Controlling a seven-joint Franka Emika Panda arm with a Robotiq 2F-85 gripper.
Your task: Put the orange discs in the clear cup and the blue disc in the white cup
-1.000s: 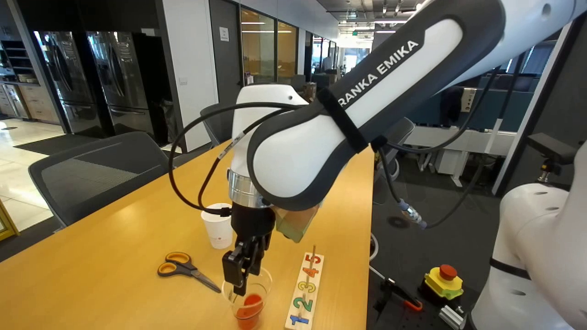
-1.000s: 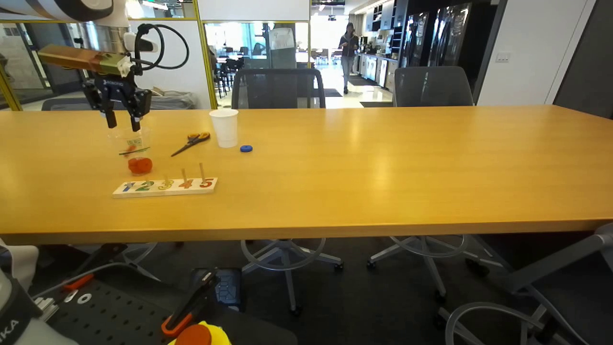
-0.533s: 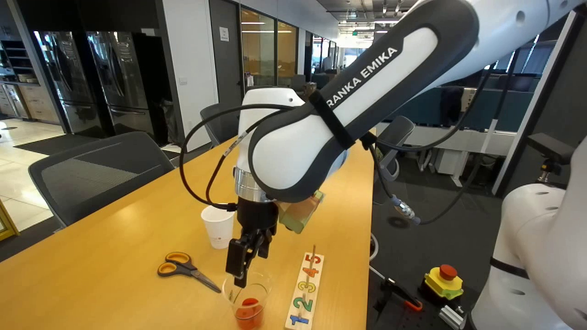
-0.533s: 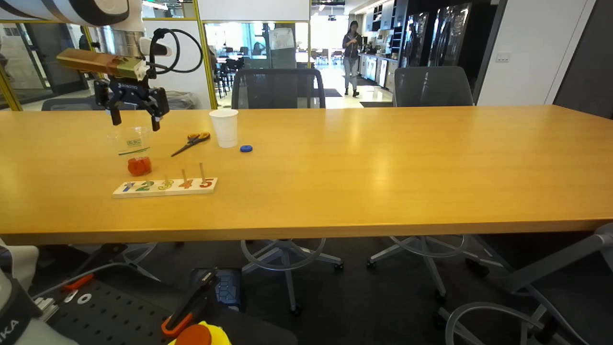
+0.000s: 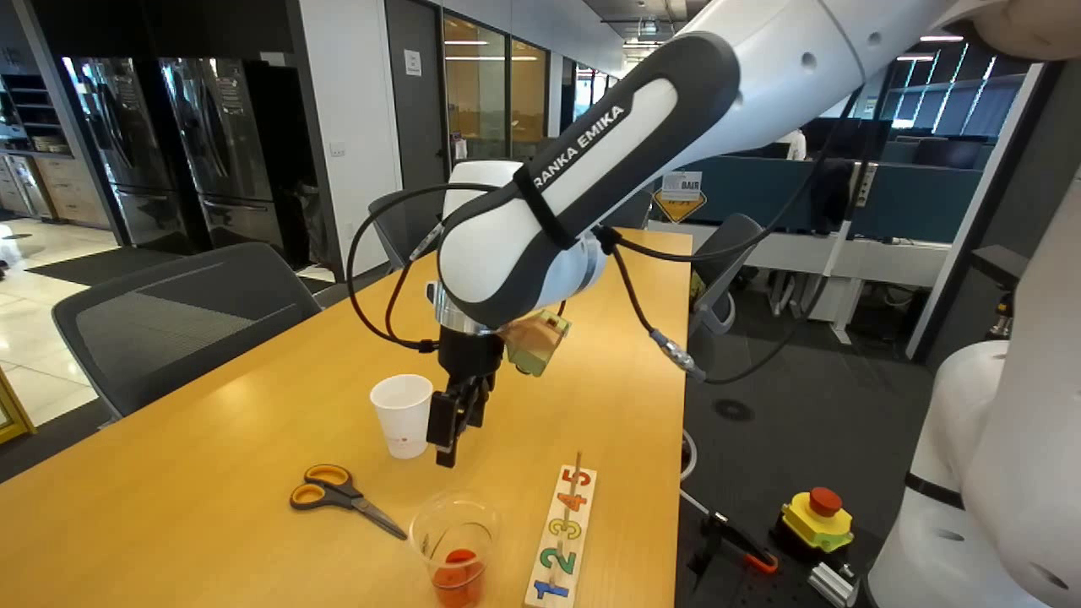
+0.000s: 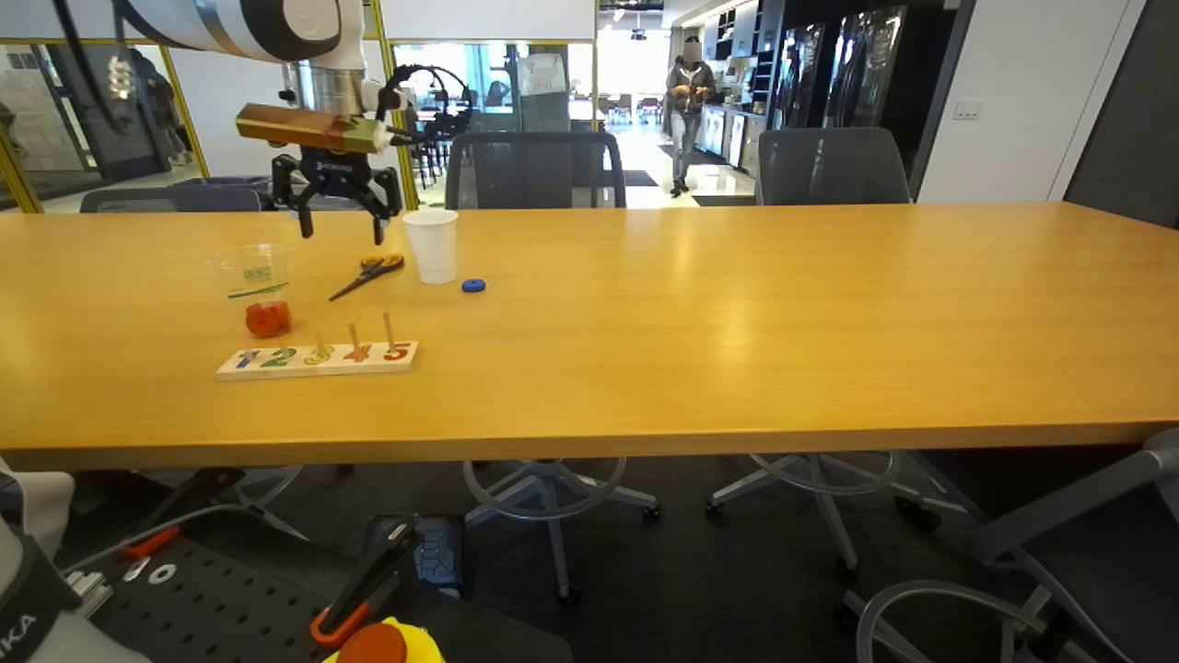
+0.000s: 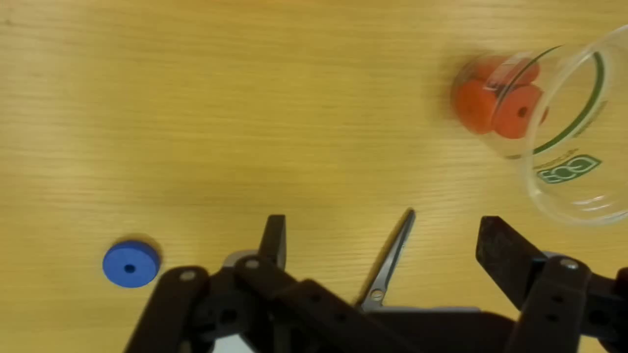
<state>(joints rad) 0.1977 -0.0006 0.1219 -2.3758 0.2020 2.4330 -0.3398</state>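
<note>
Several orange discs lie at the bottom of the clear cup, which stands upright in both exterior views. The blue disc lies flat on the table, beside the base of the white cup; in an exterior view it shows just to the cup's right. My gripper hangs above the table between the two cups, its jaws wide apart and nothing between them. From the wrist, the gripper has the blue disc off to its left and the clear cup to its upper right.
Orange-handled scissors lie on the table between the cups, their blade below my fingers in the wrist view. A wooden number board with upright pegs lies nearer the table's edge. Chairs stand along the far side.
My gripper has spread wider and moved from above the clear cup toward the white cup. An orange disc seen partway down inside the clear cup now rests with those at its bottom.
</note>
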